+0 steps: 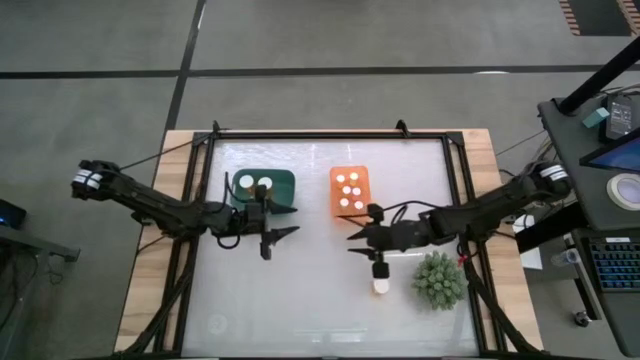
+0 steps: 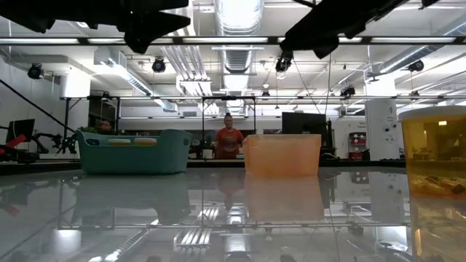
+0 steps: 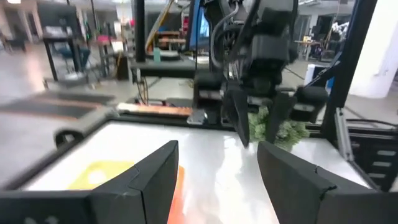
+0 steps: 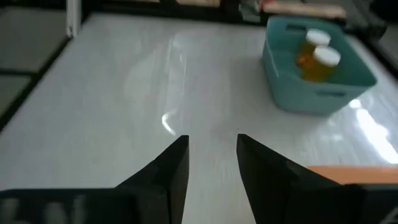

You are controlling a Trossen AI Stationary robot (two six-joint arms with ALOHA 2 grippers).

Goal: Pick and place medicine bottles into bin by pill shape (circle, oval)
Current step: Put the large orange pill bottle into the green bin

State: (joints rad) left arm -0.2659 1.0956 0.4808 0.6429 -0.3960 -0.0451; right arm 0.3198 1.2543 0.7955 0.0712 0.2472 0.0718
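No text, label, brand or number can be read in any view.

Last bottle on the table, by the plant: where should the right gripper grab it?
The bottle appears to stand upright, white cap on top. Bring the right gripper straight down, fingers across the amber body, clear of the plant.

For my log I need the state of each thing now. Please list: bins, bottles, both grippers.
Green bin: upright, holds white-capped bottles.
Orange bin: upright, holds several bottles.
Loose bottle: on the table, outside both bins.
Left gripper: jaws open, empty.
Right gripper: jaws open, empty.
Plant: upright on the table.
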